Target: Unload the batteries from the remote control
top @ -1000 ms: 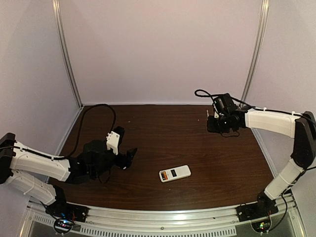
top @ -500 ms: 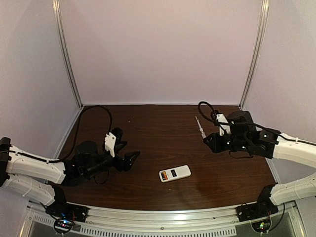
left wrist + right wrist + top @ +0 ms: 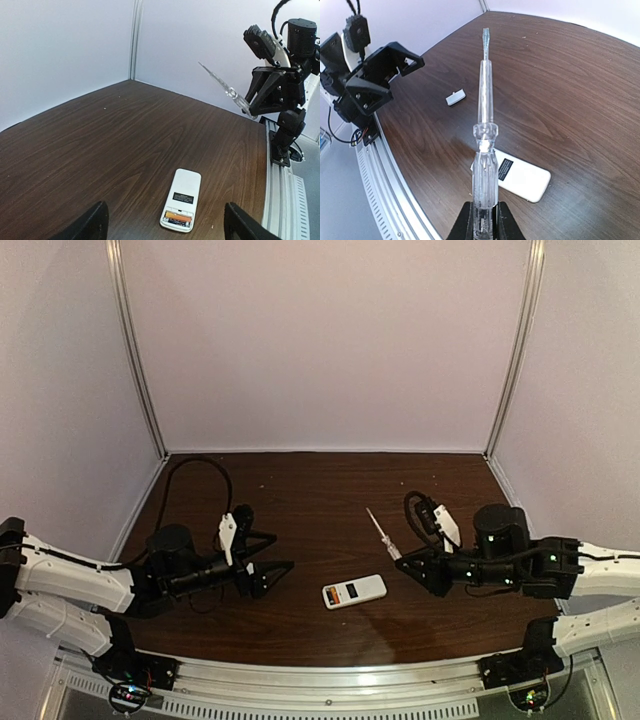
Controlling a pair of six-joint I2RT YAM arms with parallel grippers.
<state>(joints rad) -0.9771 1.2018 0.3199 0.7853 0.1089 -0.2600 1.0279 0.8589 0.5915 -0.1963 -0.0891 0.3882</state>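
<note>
Your left hand (image 3: 272,555) is wide open and holds nothing, low over the desk (image 3: 320,490), left of the remote control (image 3: 354,591). Your right hand (image 3: 408,565) is clamped on a clear screwdriver (image 3: 383,534), tip pointing up and away, near the remote's right end but apart from it. Remote lies flat mid-desk with its compartment open and an orange battery (image 3: 178,217) inside; the other one can't be made out. White cover piece (image 3: 455,97) lies apart on the desk.

Remote control (image 3: 354,591) reachable from left and front; screwdriver (image 3: 383,534) juts in air at its rear right.
</note>
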